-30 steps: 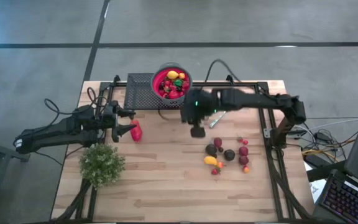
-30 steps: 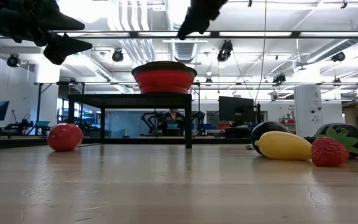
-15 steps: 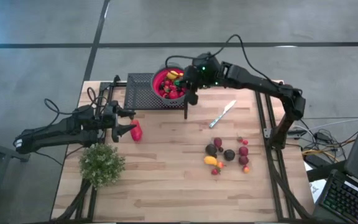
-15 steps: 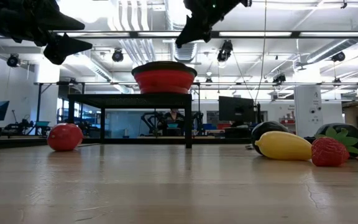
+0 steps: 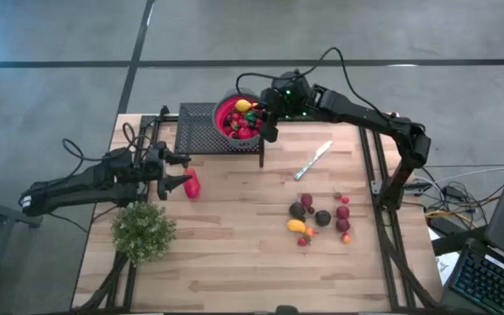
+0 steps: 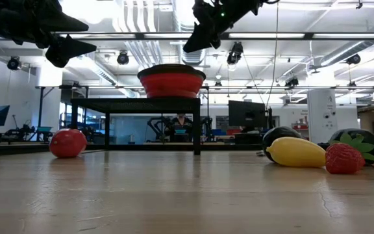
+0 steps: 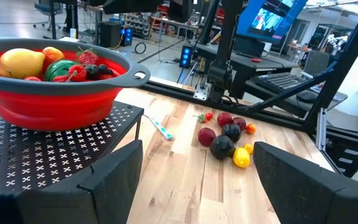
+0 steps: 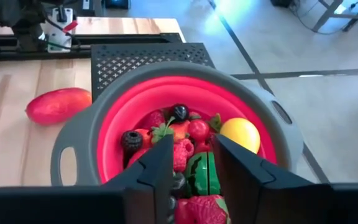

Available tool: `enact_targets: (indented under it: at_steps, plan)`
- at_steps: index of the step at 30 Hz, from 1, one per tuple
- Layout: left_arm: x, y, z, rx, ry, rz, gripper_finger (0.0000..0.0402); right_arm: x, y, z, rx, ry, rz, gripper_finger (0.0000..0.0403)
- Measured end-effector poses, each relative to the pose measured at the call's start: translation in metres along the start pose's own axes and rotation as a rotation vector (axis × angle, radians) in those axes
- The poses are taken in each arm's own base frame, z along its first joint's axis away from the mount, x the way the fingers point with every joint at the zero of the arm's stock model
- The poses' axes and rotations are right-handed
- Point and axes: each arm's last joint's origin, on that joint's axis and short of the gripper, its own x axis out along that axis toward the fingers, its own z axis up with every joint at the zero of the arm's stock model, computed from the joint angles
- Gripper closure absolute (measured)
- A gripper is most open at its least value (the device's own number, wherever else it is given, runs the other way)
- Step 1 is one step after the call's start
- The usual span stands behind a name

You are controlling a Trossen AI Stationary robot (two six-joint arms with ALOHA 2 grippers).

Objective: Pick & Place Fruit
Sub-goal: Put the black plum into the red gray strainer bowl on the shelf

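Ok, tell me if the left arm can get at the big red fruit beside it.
Probably yes. The left gripper stands open well above the large red fruit, with only air between them; the plant sits off to the side.

Red bowl (image 8: pixel 114 134) with grey rim, black perforated stand (image 5: pixel 197 129), pale wooden table (image 5: pixel 234 236), yellow fruit (image 8: pixel 240 135)

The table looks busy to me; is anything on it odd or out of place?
A silver knife lies loose among the toy fruit, and one larger red fruit sits alone near the left gripper, far from the cluster.
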Motion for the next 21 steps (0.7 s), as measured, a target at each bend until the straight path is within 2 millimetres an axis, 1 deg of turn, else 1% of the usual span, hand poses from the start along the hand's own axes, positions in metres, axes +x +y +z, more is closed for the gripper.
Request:
enact_targets:
  at_steps: [4,8,15,18,21]
  plan:
    - [0.0,0.0,0.0,0.0,0.0,0.0,0.009,-0.004,0.003,0.004,-0.017,-0.001,0.007,0.0262]
    - [0.0,0.0,0.0,0.0,0.0,0.0,0.009,-0.013,0.014,0.011,-0.075,-0.022,0.028,0.0237]
    - [0.0,0.0,0.0,0.0,0.0,0.0,0.009,-0.038,0.043,0.026,-0.17,-0.086,0.081,0.0194]
    - [0.0,0.0,0.0,0.0,0.0,0.0,0.009,-0.05,0.055,0.026,-0.19,-0.072,0.116,0.0175]
    - [0.0,0.0,0.0,0.0,0.0,0.0,0.009,-0.06,0.065,0.022,-0.202,-0.017,0.15,0.0157]
